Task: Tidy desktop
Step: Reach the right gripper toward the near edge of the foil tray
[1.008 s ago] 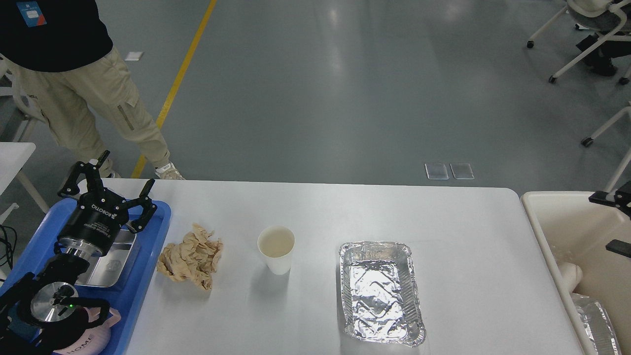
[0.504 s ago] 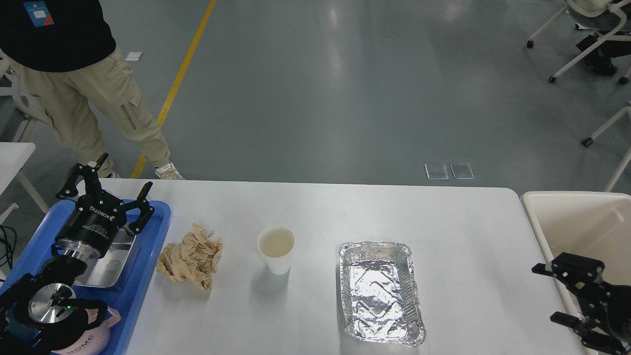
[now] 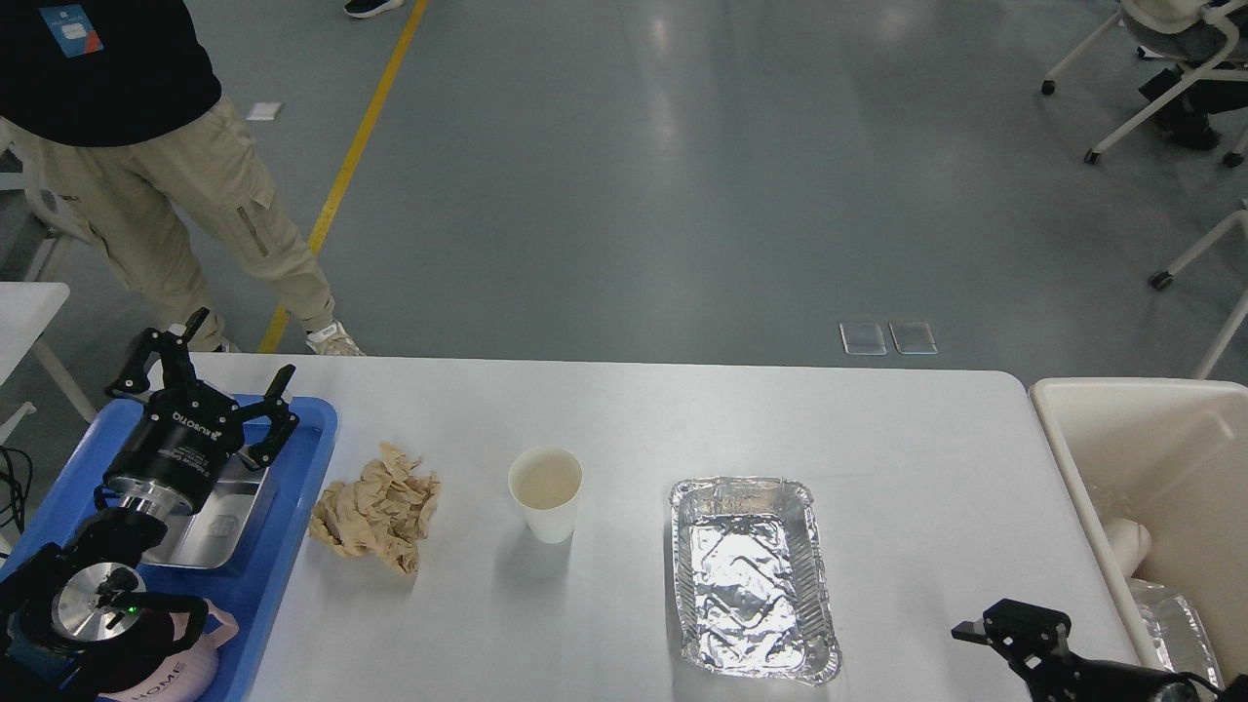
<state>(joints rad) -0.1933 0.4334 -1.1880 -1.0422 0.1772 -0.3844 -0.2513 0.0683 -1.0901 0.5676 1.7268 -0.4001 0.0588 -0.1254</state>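
The white desktop [image 3: 682, 419] holds a crumpled brown paper [image 3: 375, 507], a white paper cup [image 3: 546, 492] standing upright, and an empty foil tray [image 3: 751, 575]. My left gripper [image 3: 242, 346] hovers open over the far end of the blue tray [image 3: 292, 546], left of the paper, with nothing between its fingers. My right gripper [image 3: 1014, 624] shows only as a dark end near the table's front right corner, right of the foil tray. Its fingers cannot be told apart.
On the blue tray lie a shiny metal dish [image 3: 219, 522] and a pink item marked HOME [image 3: 185, 668]. A beige bin [image 3: 1150, 429] with foil and white scraps stands right of the table. A person [image 3: 146, 175] stands at the far left.
My right arm came out of the bin and down-left to the table's front right corner. My left gripper drifted slightly left. The person shifted a little.
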